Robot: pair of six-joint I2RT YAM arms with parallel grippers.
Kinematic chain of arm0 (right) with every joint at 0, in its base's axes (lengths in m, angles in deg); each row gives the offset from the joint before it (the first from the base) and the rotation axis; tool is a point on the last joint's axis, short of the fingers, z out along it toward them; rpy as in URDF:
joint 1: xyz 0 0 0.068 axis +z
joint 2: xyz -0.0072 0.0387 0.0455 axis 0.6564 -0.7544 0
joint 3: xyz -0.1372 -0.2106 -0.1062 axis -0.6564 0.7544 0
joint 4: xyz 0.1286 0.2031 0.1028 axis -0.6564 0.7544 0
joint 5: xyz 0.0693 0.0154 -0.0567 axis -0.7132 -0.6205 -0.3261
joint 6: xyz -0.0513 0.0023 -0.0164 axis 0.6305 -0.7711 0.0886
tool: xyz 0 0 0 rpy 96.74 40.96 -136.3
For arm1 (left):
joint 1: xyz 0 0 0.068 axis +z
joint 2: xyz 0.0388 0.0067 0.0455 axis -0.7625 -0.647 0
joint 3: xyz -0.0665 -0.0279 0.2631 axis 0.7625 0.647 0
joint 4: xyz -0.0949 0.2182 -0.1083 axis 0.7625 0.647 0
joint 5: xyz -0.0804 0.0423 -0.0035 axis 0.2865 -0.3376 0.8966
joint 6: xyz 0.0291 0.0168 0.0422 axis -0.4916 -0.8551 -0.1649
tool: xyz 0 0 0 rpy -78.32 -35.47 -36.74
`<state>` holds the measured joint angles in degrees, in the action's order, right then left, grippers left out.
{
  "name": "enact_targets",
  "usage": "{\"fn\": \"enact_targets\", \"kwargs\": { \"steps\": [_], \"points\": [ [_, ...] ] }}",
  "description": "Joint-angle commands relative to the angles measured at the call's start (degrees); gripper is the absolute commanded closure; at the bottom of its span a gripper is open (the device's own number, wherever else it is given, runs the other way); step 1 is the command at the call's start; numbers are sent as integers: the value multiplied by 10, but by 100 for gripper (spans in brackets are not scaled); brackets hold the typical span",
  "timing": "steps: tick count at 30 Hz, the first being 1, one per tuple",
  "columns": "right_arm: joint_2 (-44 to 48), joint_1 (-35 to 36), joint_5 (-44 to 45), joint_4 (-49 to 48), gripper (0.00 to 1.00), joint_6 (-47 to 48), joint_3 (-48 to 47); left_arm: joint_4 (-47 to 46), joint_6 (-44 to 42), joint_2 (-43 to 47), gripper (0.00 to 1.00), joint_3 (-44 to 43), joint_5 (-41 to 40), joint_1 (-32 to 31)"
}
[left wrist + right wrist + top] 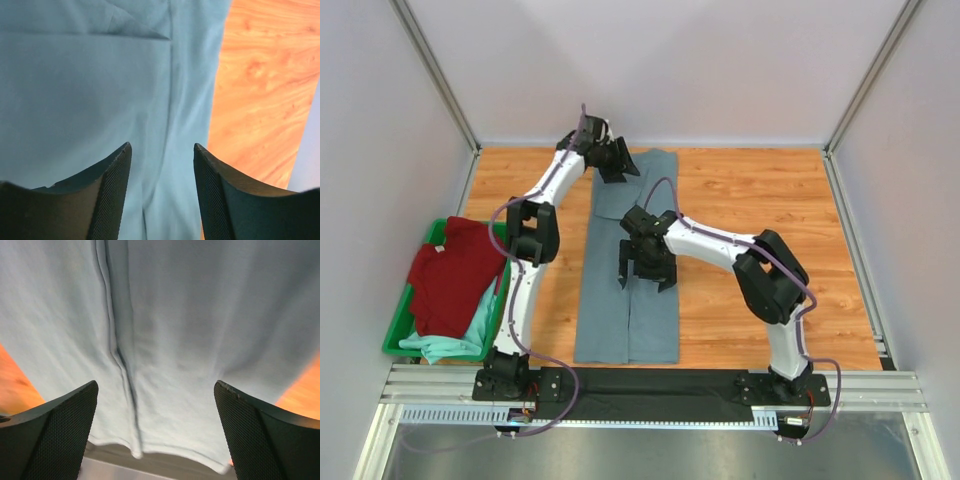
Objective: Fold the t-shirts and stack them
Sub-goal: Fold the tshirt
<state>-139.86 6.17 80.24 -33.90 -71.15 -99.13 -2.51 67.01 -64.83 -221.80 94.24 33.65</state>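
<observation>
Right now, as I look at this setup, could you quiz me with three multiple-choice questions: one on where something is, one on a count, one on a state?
1. Where is the dark red t-shirt?
A) on the floor
B) in the green bin
C) pinned to a wall

2. How many t-shirts lie on the wooden table?
A) one
B) two
C) three

3. How is the right gripper?
A) open above the grey-blue t-shirt
B) shut on a sleeve
C) shut on a label

Answers:
1 B: it lies heaped in the bin, over the mint-green t-shirt.
2 A: only the grey-blue one, folded into a long strip, is on the wood.
3 A: the wrist view shows its jaws wide apart with the cloth below them.
</observation>
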Motion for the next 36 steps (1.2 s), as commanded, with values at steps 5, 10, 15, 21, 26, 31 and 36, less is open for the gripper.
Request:
{"fn": "enact_targets", "kwargs": {
  "steps": [5, 10, 15, 21, 26, 31, 36],
  "points": [
    [223, -25, -77, 21, 0, 172, 123, 168, -133, 384, 44, 223, -72, 28],
    [385, -23, -140, -117, 25, 94, 347, 135, -133, 662, 55, 619, -69, 27],
    [470, -12, -154, -227, 25, 9, 459, 161, -95, 822, 54, 861, -109, 19],
    [474, -4, -151, -340, 47, -74, 569, 205, 12, 880, 53, 954, -137, -1],
    [466, -1, -150, -364, 55, -111, 614, 159, 118, 959, 57, 1073, -115, -6],
    [468, 11, -164, -385, 54, -148, 651, 165, 144, 1045, 51, 1139, -139, -18],
    [465, 14, -177, -413, 53, -161, 678, 136, 168, 1046, 50, 1175, -128, -43]
  ]
}}
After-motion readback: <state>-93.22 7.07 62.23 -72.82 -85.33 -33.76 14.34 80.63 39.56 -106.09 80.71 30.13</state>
